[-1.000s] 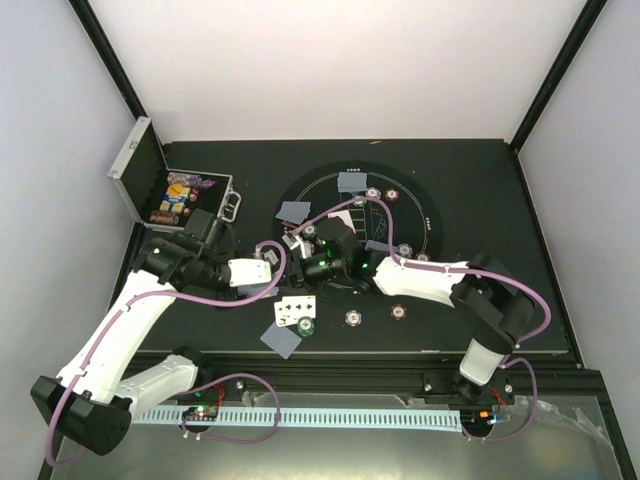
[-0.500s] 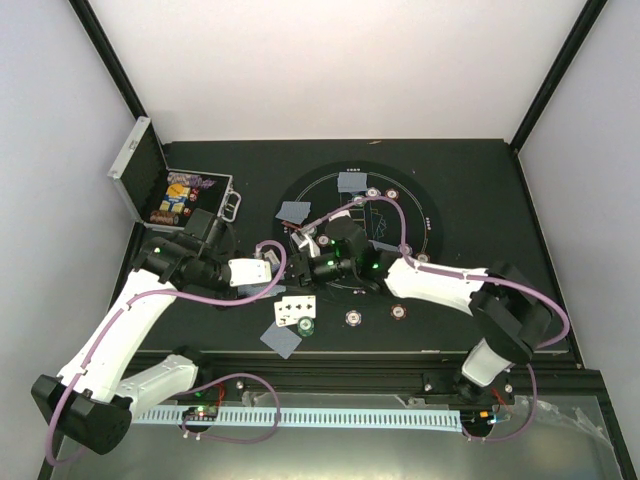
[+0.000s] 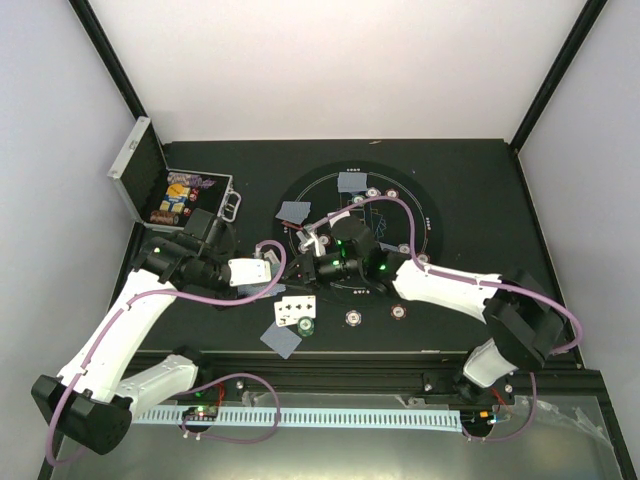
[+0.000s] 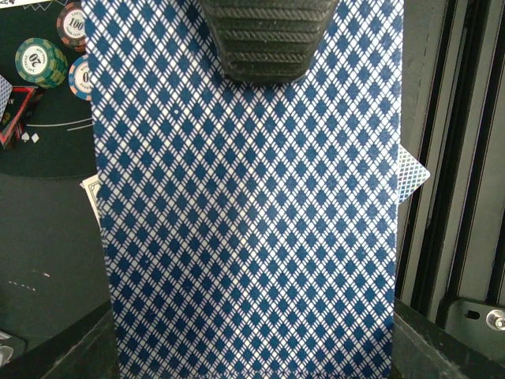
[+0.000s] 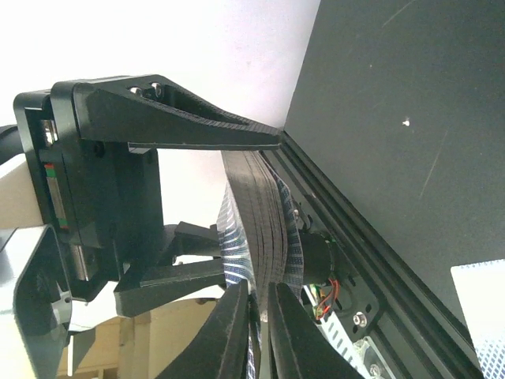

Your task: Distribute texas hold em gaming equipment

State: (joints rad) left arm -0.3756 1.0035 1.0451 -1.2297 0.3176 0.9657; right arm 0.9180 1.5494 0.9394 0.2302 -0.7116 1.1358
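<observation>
Blue-diamond-backed playing cards (image 4: 245, 221) fill the left wrist view, and a ribbed black finger (image 4: 268, 39) presses on the stack from above. My left gripper (image 3: 266, 274) is shut on this deck, left of the mat. In the right wrist view the deck (image 5: 256, 213) shows edge-on. My right gripper (image 5: 259, 290) is pinched on the edge of one card at the stack's side. From above, the right gripper (image 3: 300, 268) meets the left one. Single cards (image 3: 352, 181) and chips (image 3: 352, 318) lie on the mat.
An open silver case (image 3: 150, 185) holding chips stands at the back left. The round black mat (image 3: 430, 215) covers the table's middle. Face-up cards (image 3: 295, 309), a green chip (image 3: 306, 325) and a face-down card (image 3: 281, 339) lie near the front rail (image 3: 400, 352).
My right arm has moved a little to the right at the deck and its jaws have closed on a card's edge. The left arm has stayed still with the deck.
</observation>
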